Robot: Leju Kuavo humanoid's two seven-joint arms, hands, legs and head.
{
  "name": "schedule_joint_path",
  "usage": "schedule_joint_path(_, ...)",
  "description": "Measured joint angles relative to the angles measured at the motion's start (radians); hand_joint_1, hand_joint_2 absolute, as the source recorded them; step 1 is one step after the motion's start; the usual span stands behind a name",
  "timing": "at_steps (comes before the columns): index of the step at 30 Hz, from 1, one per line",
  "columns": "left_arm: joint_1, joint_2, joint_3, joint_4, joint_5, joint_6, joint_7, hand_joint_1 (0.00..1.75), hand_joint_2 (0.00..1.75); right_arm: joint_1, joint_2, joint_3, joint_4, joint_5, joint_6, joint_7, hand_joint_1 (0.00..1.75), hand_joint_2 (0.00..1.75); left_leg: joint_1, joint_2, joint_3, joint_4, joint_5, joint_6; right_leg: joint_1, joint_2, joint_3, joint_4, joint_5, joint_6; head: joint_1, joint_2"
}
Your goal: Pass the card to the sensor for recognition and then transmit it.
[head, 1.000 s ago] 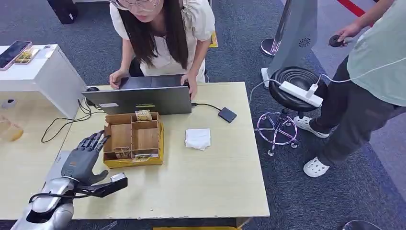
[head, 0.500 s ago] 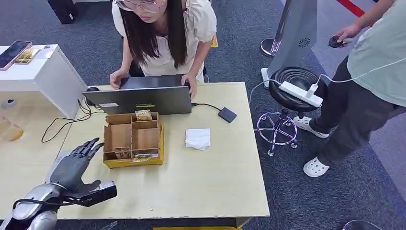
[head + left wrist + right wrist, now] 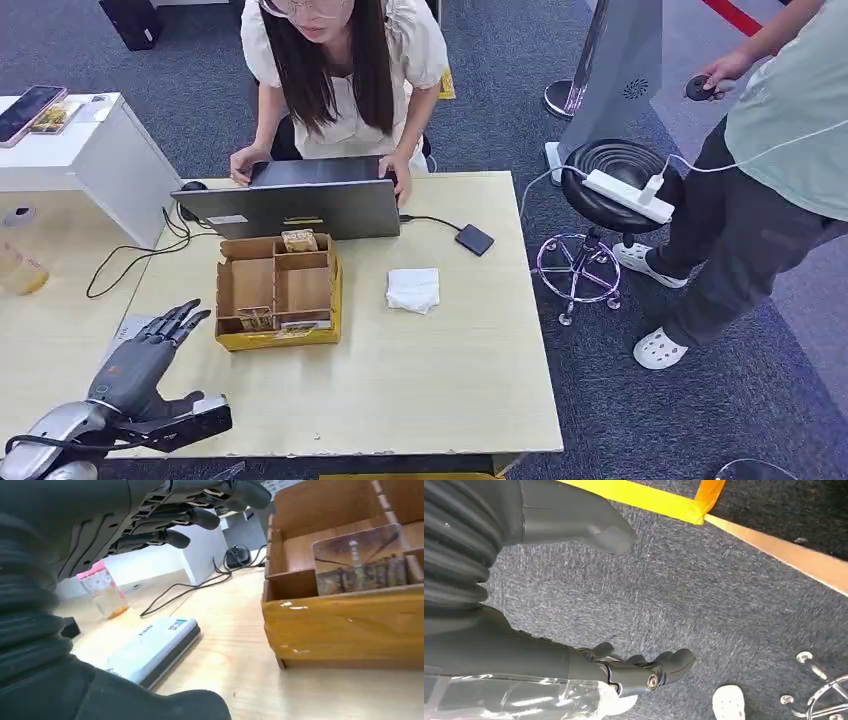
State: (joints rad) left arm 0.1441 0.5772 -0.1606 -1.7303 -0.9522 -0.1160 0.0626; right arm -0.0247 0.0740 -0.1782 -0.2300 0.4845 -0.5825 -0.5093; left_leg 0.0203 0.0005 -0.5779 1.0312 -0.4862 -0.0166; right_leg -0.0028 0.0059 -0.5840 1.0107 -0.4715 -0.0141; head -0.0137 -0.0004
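The robot's grey left hand (image 3: pixel 140 362) hovers empty, fingers spread, beside the yellow-taped cardboard organiser box (image 3: pixel 277 337) — a picture-printed card (image 3: pixel 361 559) stands upright in its near compartment. Its right hand (image 3: pixel 589 645) hangs over dark carpet, fingers loose, holding nothing.

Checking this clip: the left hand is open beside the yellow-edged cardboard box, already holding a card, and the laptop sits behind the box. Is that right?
Not quite. The left hand is open beside the cardboard box but holds nothing; the left wrist view shows its fingers spread and bare, with a card standing in a box compartment. The laptop does sit behind the box, as the head view shows.
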Motion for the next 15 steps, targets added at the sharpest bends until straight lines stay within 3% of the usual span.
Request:
schedule_joint_path(8, 0.012, 0.001, 0.000, -0.012, 0.000, 0.000, 0.005, 0.00, 1.75, 0.000, 0.000, -0.002, 0.000, 0.000, -0.001, -0.002, 0.00, 1.75, 0.000, 0.000, 0.000, 0.000, 0.000, 0.000, 0.000, 0.000, 0.000, 0.000, 0.000, 0.000, 0.000, 0.000)
schedule_joint_path(11, 0.080, 0.003, -0.003, -0.086, 0.007, 0.005, 0.016, 0.00, 1.75, 0.002, 0.002, -0.019, 0.001, -0.004, -0.003, -0.008, 0.00, 1.75, 0.000, 0.000, 0.000, 0.000, 0.000, 0.000, 0.000, 0.000, 0.000, 0.000, 0.000, 0.000, 0.000, 0.000)
schedule_joint_path(15, 0.099, 0.005, -0.004, -0.109, 0.010, 0.006, 0.018, 0.00, 1.75, 0.002, 0.006, -0.024, 0.001, -0.004, -0.005, -0.008, 0.00, 1.75, 0.000, 0.000, 0.000, 0.000, 0.000, 0.000, 0.000, 0.000, 0.000, 0.000, 0.000, 0.000, 0.000, 0.000)
